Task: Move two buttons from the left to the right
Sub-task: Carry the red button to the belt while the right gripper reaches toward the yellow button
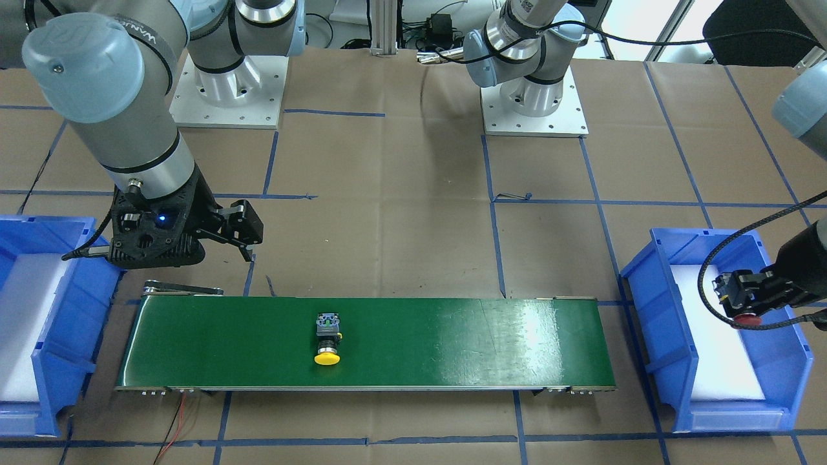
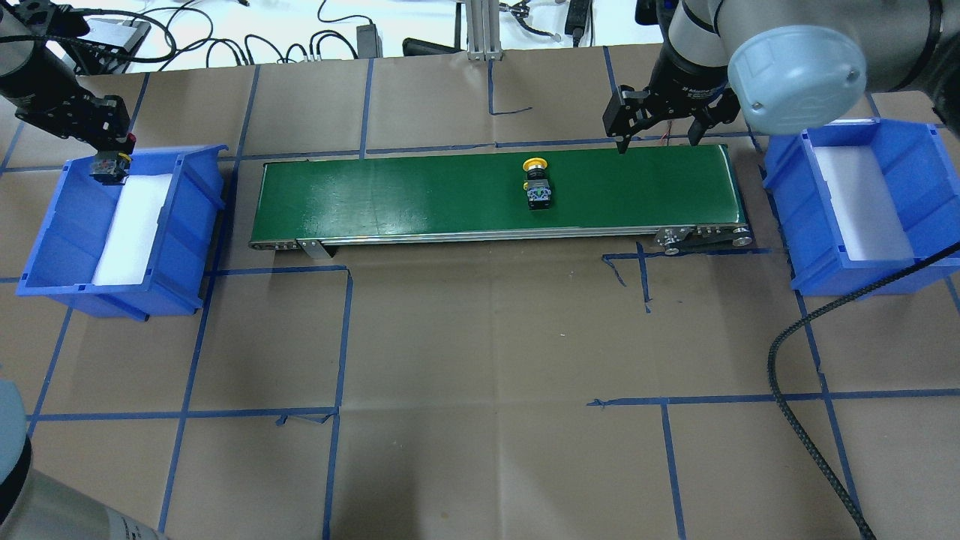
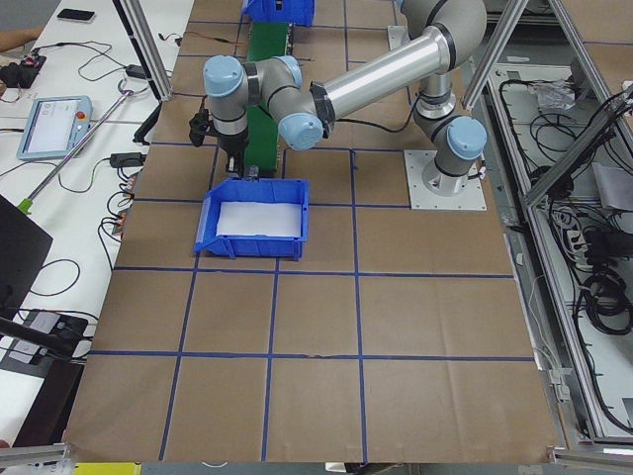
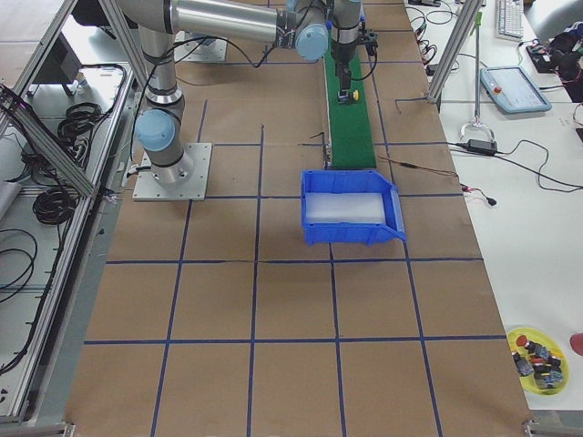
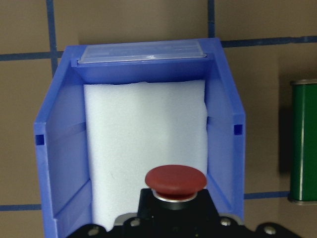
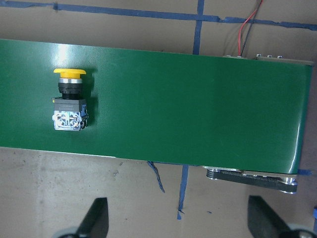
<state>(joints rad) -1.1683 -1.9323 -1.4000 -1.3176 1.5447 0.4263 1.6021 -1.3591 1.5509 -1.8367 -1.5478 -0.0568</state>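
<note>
The left tool clamps the red button over a blue bin — the right tool gapes wide (yellow button lies on the green belt).

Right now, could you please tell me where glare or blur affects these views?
Front-facing view: a bright glare patch on the green belt; right wrist view: the fingertips of the right pincer are blurred dark shapes, the yellow button sharp; left wrist view: the red button is clear.
</note>
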